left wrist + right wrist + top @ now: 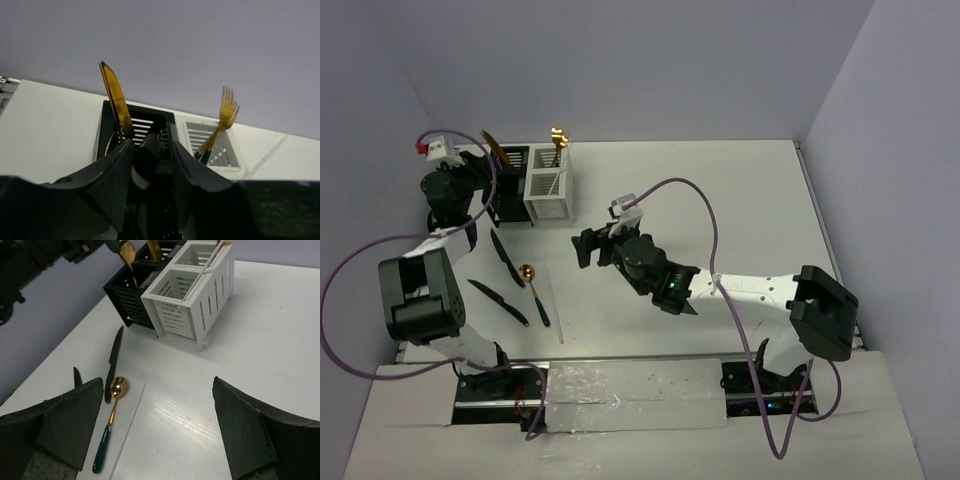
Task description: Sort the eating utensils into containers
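Note:
The containers stand joined at the back left, a black caddy [512, 185] and a white caddy [548, 190]. A gold knife [116, 102] stands blade up in the black caddy [102, 135]. Gold forks [227, 112] lean in the white caddy [220, 150]. My left gripper [152, 142] hangs over the black caddy with its jaws apart; a spoon's bowl is between them. My right gripper [158, 382] is open over bare table, holding nothing. A gold spoon [112, 412] with a green handle, two black knives [114, 362] [76, 376] and a white stick [129, 430] lie on the table.
The loose utensils lie in a group left of the right gripper [582, 248], near the left arm's base. Purple walls close in the table at the back and both sides. A purple cable loops above the right arm.

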Robot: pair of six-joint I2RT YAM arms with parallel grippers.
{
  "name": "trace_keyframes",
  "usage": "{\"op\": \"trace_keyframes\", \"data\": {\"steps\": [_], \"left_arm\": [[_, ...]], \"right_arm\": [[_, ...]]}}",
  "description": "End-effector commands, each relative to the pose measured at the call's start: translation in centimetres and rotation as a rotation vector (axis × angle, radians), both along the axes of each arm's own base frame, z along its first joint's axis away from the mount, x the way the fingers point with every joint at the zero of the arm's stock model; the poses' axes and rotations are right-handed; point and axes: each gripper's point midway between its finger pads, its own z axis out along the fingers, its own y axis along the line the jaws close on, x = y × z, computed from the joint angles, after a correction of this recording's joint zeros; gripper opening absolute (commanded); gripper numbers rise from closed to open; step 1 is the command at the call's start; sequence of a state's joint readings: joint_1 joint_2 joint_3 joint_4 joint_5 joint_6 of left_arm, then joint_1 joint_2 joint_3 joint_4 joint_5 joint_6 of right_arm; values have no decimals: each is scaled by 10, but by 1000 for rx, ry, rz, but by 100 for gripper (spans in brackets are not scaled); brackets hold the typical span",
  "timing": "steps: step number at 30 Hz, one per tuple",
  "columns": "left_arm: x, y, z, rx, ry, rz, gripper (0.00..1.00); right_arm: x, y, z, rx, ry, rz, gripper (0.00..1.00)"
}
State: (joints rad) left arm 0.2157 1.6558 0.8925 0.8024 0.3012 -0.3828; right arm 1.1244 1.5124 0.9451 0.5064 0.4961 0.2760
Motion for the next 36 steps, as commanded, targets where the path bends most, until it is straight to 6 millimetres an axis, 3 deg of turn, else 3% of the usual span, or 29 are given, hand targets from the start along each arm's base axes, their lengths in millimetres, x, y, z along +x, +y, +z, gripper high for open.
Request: {"op": "trace_keyframes", "data": {"steps": [1, 4, 6, 11, 14, 15, 18, 19, 20, 22, 24, 26, 27, 32, 36], "left_arm": [[-30, 0, 92, -21, -207, 52, 47], [-49, -7, 124, -17, -227, 41, 60], [-52, -3, 135, -3, -207, 70, 67], [-53, 3, 105, 74, -47, 94, 70], [-57, -3, 90, 96, 15, 51, 70], [-61, -6, 94, 134, 13, 29, 67], [-82, -46, 86, 195, 79, -158, 64], [-89, -55, 77, 219, 125, -186, 64], [-104, -64, 49, 270, 250, -233, 64], [-126, -85, 18, 340, 369, -337, 64], [-158, -91, -28, 377, 570, -427, 65], [-178, -96, -49, 421, 679, -509, 64], [-197, -96, -64, 424, 776, -544, 64], [-236, -108, -110, 538, 971, -639, 65], [-244, -130, -127, 574, 1031, -702, 66]], "right_arm": [[-7, -10, 19, 60, -1, -13, 96], [-11, -16, 19, 70, 16, -19, 95], [-15, -19, 21, 76, 17, -17, 95], [-27, -23, 25, 85, 18, 3, 95], [-32, -27, 27, 88, 17, 5, 95], [-34, -26, 26, 85, 18, 8, 95], [-38, -29, 22, 60, 31, 2, 95], [-38, -29, 25, 69, 32, -1, 95], [-39, -31, 17, 43, 50, -7, 94], [-42, -33, 14, 44, 81, -22, 94], [-47, -36, 1, 26, 133, -26, 94], [-56, -35, -8, 10, 172, 0, 93], [-60, -35, -11, 1, 183, 5, 93], [-72, -36, -21, -48, 219, -1, 93], [-75, -36, -30, -56, 233, -7, 93]]}}
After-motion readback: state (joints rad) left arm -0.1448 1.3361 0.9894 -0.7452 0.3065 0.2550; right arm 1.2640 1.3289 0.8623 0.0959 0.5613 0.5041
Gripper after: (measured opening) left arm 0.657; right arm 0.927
